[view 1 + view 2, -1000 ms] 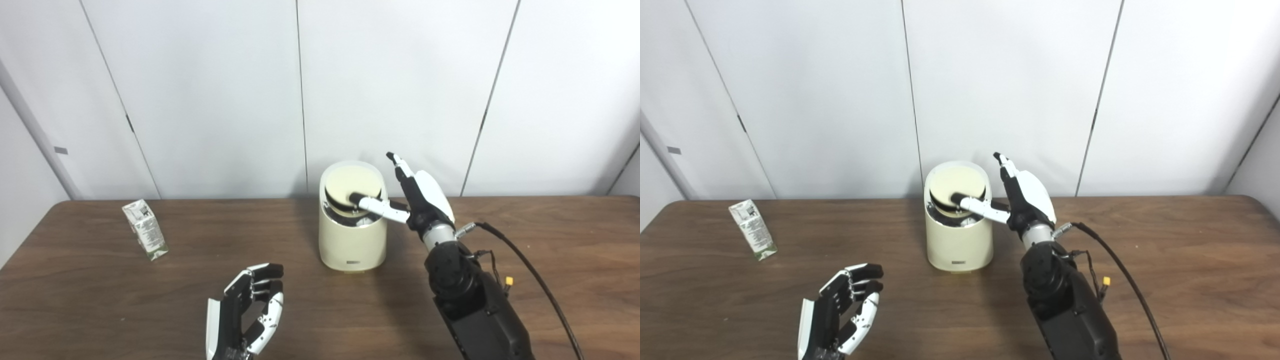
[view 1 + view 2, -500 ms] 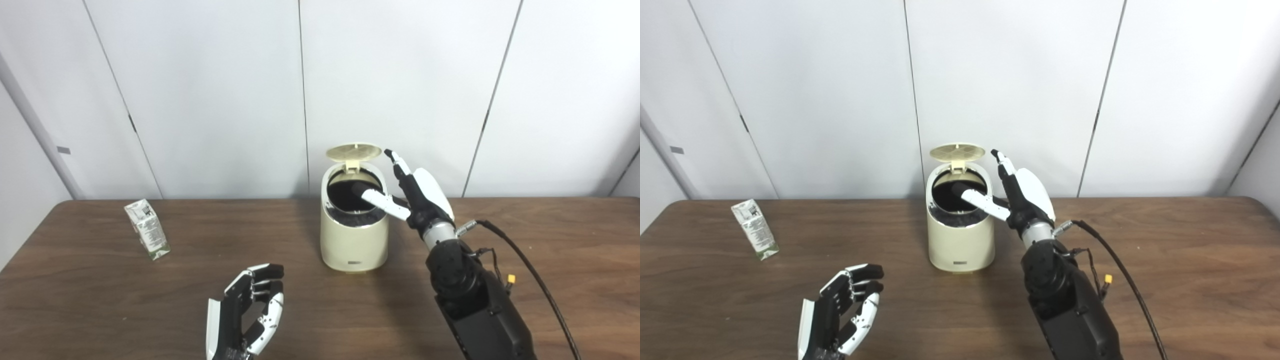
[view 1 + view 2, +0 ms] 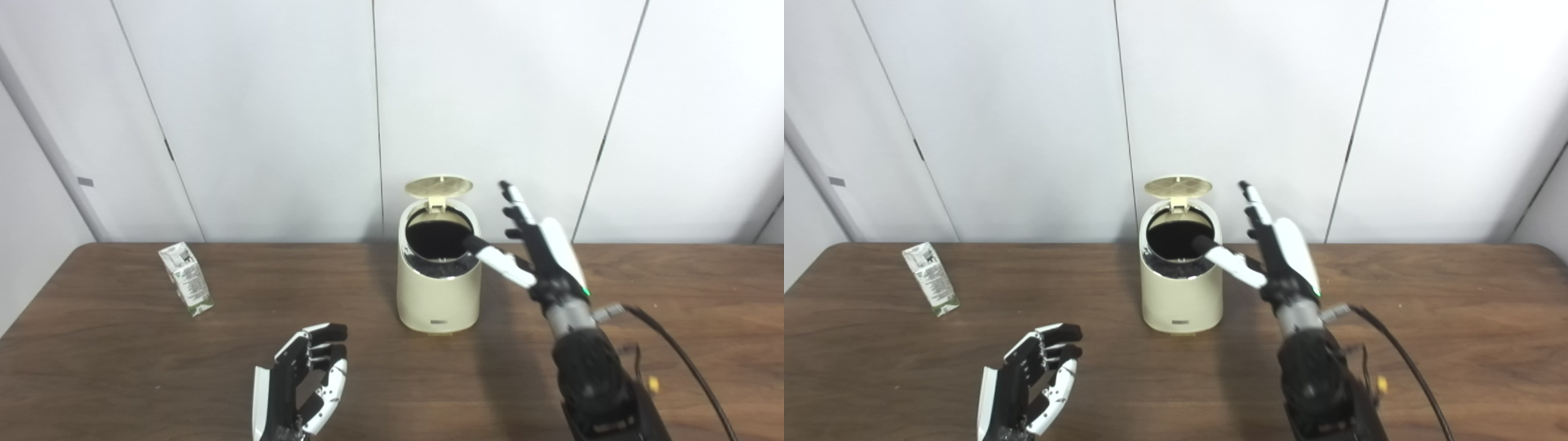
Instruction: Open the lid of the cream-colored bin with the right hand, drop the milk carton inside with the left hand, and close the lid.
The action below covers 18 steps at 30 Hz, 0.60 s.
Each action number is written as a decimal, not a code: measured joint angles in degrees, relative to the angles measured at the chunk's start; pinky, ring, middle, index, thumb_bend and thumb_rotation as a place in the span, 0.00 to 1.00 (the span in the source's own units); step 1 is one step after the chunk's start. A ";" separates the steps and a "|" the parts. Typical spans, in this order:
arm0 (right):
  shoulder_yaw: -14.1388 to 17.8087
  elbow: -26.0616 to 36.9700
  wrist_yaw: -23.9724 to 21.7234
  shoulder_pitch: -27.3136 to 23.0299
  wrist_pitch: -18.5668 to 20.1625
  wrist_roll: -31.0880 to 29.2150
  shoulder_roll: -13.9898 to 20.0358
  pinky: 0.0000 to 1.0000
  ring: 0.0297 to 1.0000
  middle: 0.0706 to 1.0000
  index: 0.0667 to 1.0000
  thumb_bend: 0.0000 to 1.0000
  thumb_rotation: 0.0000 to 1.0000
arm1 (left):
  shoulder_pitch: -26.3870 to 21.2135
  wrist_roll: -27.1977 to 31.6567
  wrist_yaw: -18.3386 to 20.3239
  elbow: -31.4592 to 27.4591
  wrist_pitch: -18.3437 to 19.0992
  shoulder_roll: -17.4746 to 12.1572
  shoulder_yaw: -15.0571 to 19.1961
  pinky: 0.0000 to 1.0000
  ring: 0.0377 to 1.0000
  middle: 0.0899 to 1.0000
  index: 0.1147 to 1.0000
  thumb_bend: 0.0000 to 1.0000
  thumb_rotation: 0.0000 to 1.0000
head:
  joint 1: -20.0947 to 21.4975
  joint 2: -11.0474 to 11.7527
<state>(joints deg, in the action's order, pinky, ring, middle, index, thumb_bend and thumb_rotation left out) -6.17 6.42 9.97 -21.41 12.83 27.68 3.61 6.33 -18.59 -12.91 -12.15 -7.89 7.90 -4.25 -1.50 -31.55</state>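
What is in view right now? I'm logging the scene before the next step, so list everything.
bin: one, cream, table centre, near the wall
lid: one, cream, flipped up at the bin's back
milk carton: one, white and green, upright, table's far left
table: one, dark brown wood
wall panels: white, behind the table
cable: one, black, beside the right arm
left hand: half-closed, near edge, holding nothing
right hand: open, beside the bin's rim

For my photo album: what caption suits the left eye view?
Bin lid up, right robot hand open beside it, milk carton waiting.
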 measured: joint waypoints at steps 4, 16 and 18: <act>3.07 1.74 5.29 4.55 -10.16 -3.76 -1.21 0.67 0.76 0.76 0.75 0.21 0.53 | -0.04 0.10 0.02 0.01 0.00 -0.11 0.06 0.51 0.58 0.62 0.60 0.27 0.30 | 0.26 0.18; 7.75 10.82 3.56 21.66 -25.13 -16.92 -0.32 0.58 0.65 0.66 0.64 0.25 0.35 | -0.04 0.95 0.04 0.02 -0.16 -1.50 1.01 0.52 0.58 0.62 0.60 0.26 0.26 | 0.97 0.26; 8.05 11.44 3.47 23.98 -26.04 -17.08 -0.36 0.56 0.65 0.65 0.63 0.27 0.37 | -0.03 1.24 0.05 0.02 -0.29 -1.68 1.09 0.52 0.58 0.61 0.60 0.26 0.26 | 1.40 0.18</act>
<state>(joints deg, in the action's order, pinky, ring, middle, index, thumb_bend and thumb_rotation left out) 1.88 17.86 13.44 2.56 -13.21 10.60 3.25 6.30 -17.35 -12.86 -12.13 -8.18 6.22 -3.16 -0.09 -31.38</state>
